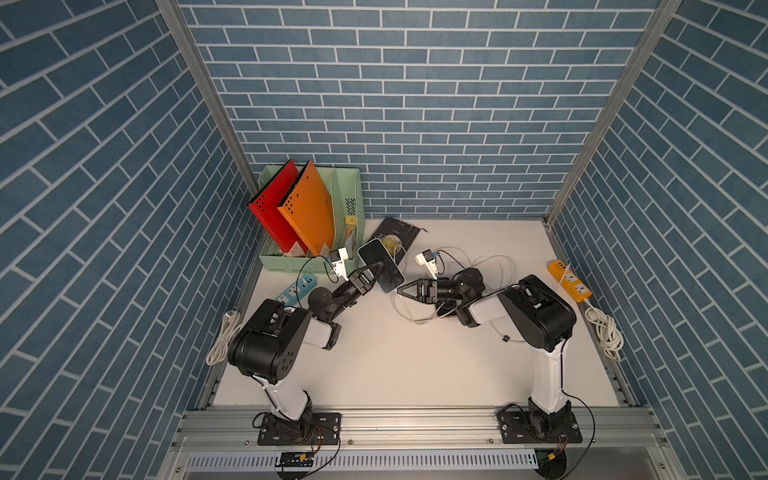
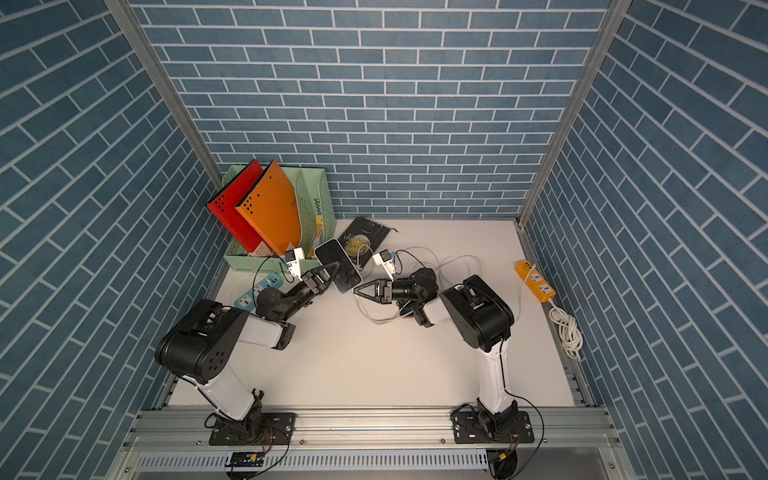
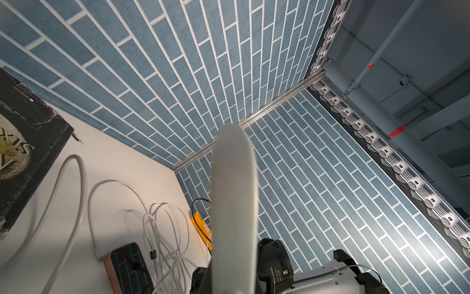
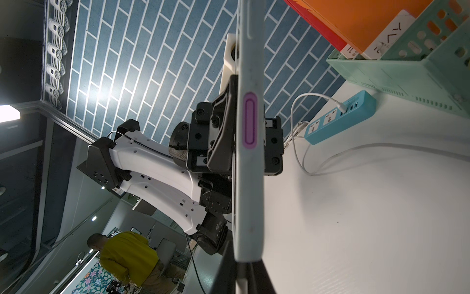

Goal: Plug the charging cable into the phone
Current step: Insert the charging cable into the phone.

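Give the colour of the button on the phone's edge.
Purple-pink button on the phone; the right wrist view shows it best.

Robot lab booth: brick-print panels point(image 1: 415, 104), aluminium rail point(image 1: 415, 419), file rack point(image 1: 352, 189), white tabletop point(image 1: 395, 365).

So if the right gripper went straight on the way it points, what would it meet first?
The phone, at its near end, held up by the left gripper. The right gripper sits just short of it, though depth is unclear.
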